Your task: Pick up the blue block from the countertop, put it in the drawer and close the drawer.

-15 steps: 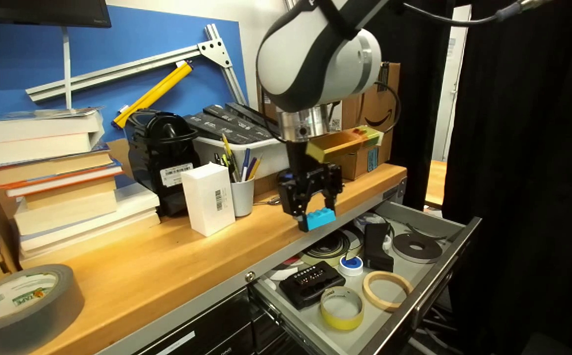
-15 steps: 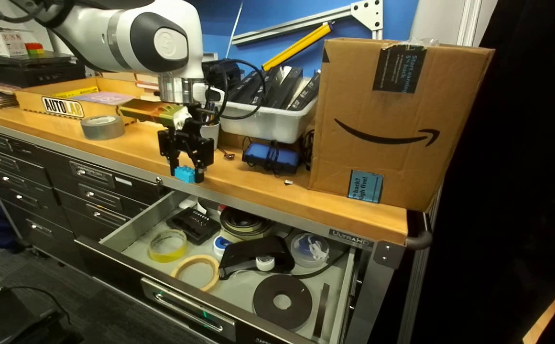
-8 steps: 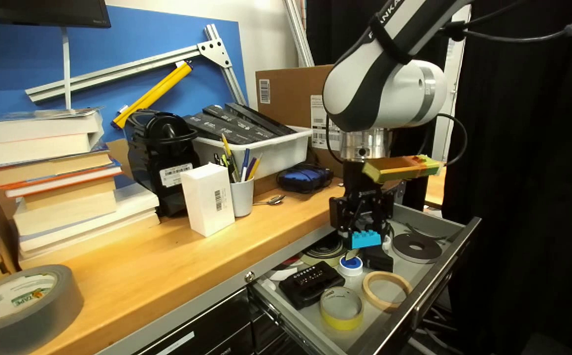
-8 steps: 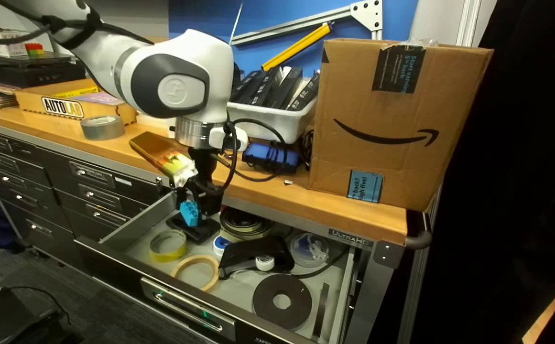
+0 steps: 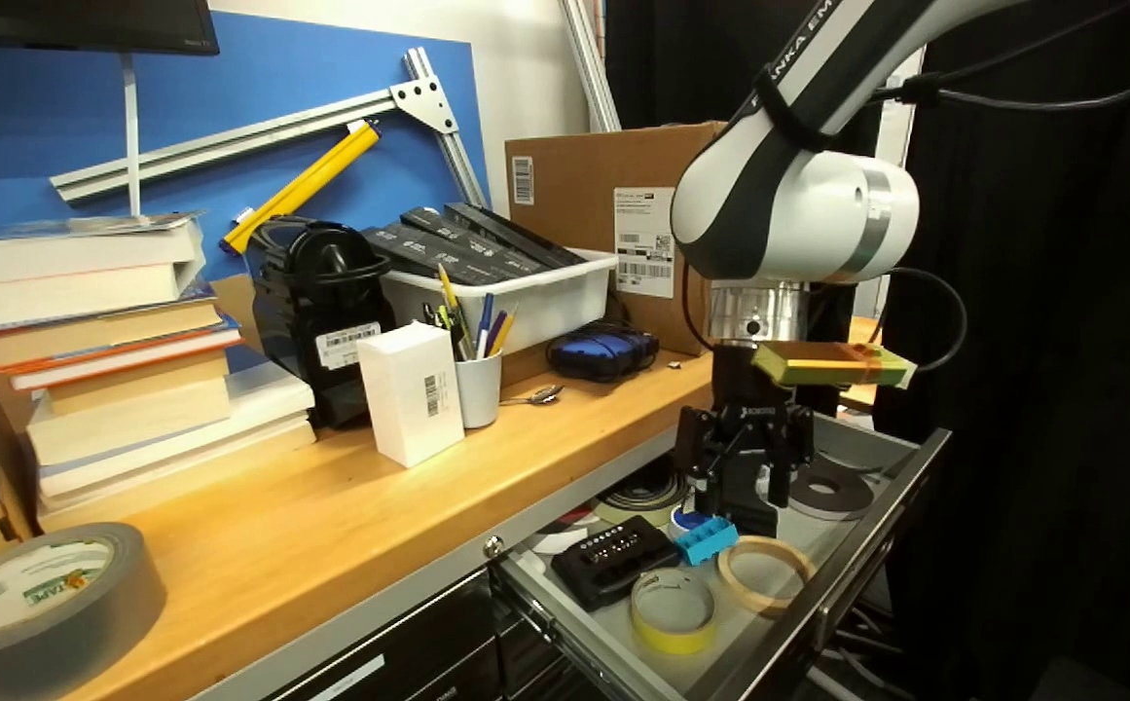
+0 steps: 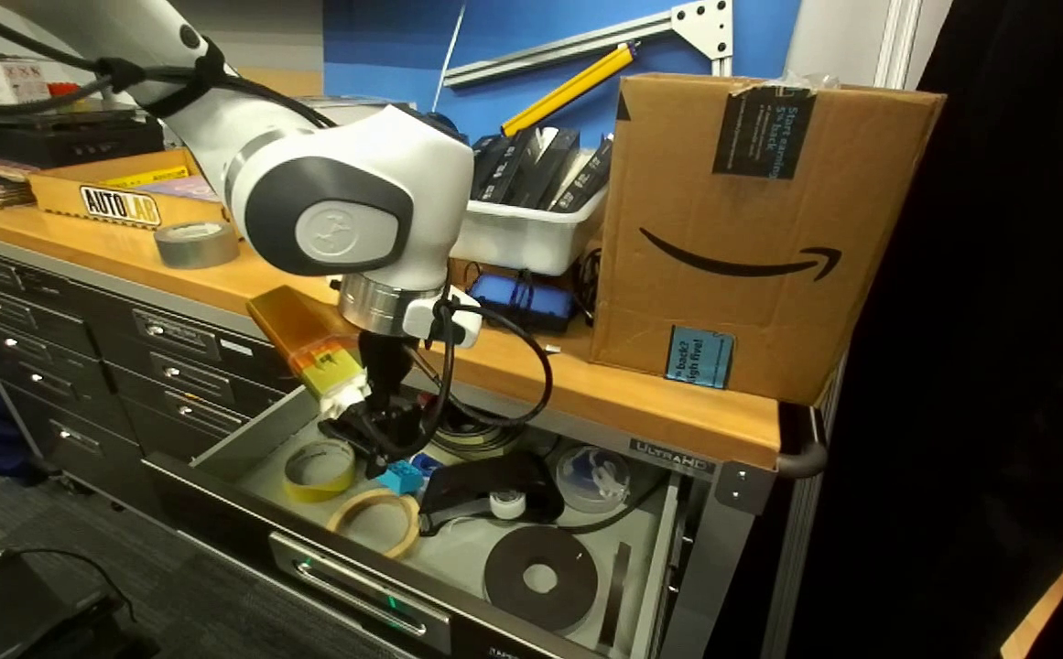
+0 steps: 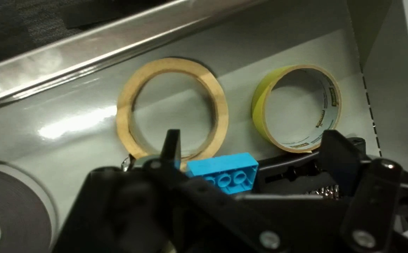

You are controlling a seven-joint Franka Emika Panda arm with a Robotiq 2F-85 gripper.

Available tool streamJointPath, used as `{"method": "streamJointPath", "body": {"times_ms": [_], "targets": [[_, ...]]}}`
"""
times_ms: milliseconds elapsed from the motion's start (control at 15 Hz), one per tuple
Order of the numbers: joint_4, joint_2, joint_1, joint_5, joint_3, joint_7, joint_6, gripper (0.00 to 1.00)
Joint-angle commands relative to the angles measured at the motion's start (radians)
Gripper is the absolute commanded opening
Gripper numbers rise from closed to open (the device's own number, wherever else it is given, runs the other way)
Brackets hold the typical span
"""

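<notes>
The blue block (image 5: 708, 539) lies inside the open drawer (image 5: 835, 568), between the black case and the tan ring. It also shows in an exterior view (image 6: 400, 476). In the wrist view the block (image 7: 225, 165) is tipped, its hollow underside partly facing the camera and its lower left hidden by a finger. My gripper (image 5: 742, 498) is open above the block, with nothing between its fingers. In the wrist view its fingertips (image 7: 252, 140) are wide apart. The drawer's front (image 6: 220, 514) is pulled well out from below the countertop (image 5: 331, 516).
The drawer holds a tan ring (image 7: 221, 112), a yellow tape roll (image 7: 260, 105), a black case (image 5: 613, 560), a black tape dispenser (image 6: 494, 494) and a dark magnetic-looking roll (image 6: 540, 577). A cardboard box (image 6: 742, 302) and white box (image 5: 414, 394) stand on the countertop.
The gripper moved from over the countertop's edge out over the drawer and down. Its fingers opened, and the block, held half a second ago, now lies in the drawer.
</notes>
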Motion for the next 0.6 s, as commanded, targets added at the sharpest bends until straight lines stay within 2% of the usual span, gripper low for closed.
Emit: {"method": "streamJointPath", "body": {"times_ms": [0,200,533], "targets": [[-0.081,-0.115,-0.033,-0.004,-0.033,-0.051,-0.051,1.00],[-0.096,-0.130,-0.064,-0.060,-0.072,-0.093,-0.181,1.00],[-0.118,-0.092,-0.124,-0.143,-0.138,-0.118,-0.304,1.00]]}}
